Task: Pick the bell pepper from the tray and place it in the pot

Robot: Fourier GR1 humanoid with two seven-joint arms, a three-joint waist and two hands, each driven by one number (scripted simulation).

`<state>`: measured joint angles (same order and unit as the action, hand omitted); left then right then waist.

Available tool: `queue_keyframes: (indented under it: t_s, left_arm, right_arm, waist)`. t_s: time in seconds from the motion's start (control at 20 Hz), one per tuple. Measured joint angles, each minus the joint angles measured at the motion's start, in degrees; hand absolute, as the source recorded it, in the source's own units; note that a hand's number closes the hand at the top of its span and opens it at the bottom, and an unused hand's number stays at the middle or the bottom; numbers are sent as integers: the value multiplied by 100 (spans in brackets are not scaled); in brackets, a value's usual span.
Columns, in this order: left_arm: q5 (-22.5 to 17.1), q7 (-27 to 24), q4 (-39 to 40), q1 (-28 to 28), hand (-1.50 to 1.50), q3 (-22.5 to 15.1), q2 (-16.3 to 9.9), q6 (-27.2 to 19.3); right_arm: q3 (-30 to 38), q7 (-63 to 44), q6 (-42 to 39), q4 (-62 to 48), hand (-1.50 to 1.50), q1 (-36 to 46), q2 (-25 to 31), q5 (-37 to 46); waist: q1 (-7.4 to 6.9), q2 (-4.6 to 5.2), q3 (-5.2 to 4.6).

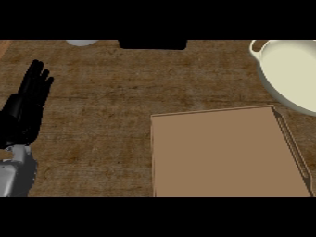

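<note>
We found no bell pepper anywhere in the head view. The tray point(222, 157), lower centre-right of the frame, showed only a bare brown floor, so we could not tell where the pepper was; no hand was holding it either. The pot point(298, 76) sat at the upper right, cream inside, nothing in it, partly cut by the frame edge, its near rim close to the tray's upper right corner.

The left hand point(25, 109) stood at the left edge of the frame, fingers straight and up, released, holding nothing, resting. The right hand did not show at all.

Risks, as we judged them: with no pepper in sight, any reach into the tray would close on nothing. The tray's raised right wall sits between its floor and the pot, so a low carry could clip it. The pot's position at the frame edge could make a drop land on the rim.

Counts: one tray, one pot, one hand visible, zero peppers. One dark block point(153, 44) and one pale round thing point(82, 43) at the top edge, both unidentifiable.
</note>
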<state>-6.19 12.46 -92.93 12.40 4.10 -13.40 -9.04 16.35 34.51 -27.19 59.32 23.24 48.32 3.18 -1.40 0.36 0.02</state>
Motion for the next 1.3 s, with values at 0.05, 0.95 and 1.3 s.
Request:
queue_keyframes:
  t_s: [0.05,0.95,1.3]
  left_arm:
    - [2,-11,21,18,0,5,3,11]
    - [35,76,171,377,0,-64,76,78]
    - [18,51,191,411,0,-58,75,130]
  right_arm:
    - [-12,84,10,-303,150,166,-21,38]
    - [-684,1332,3093,-3598,-150,2041,-631,2541]
    - [-794,1413,2158,-4498,-150,2483,-791,2658]
  waist:
    - [-6,4,3]
    - [-260,111,21]
    - [-329,142,30]
